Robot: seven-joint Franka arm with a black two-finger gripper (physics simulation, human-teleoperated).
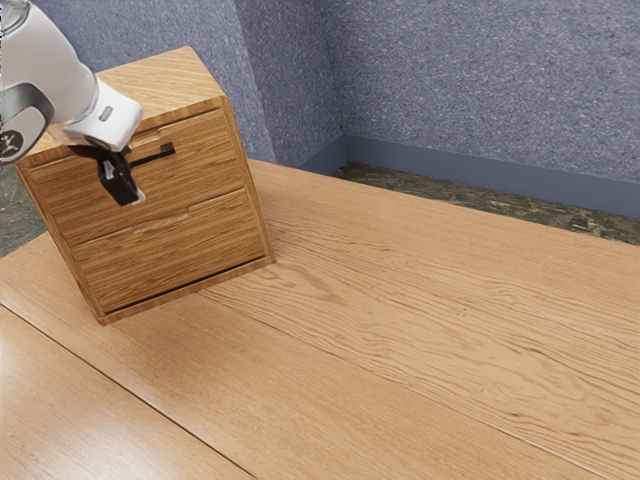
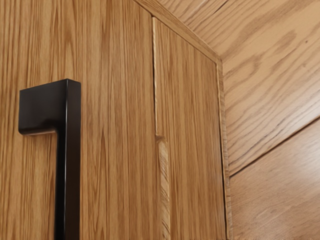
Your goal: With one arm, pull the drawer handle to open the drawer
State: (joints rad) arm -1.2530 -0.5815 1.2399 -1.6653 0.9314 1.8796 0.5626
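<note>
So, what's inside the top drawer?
Nothing of the inside shows. The top drawer looks closed, its wooden front covering the contents. On the front sits the black handle, with the gripper at it.

The wooden table [image 1: 420, 330] carries one two-drawer cabinet [image 1: 185, 250].

You have no text, label, brand, number or sign to read here. The wooden cabinet [image 1: 185, 235] in front of the gripper [image 1: 124, 188] shows plain grain on its fronts, and the black handle [image 2: 67, 160] beside the gripper is unmarked. A small pale mark [image 1: 10, 140] on the arm [image 1: 45, 70] behind the gripper is too small to make out.
</note>
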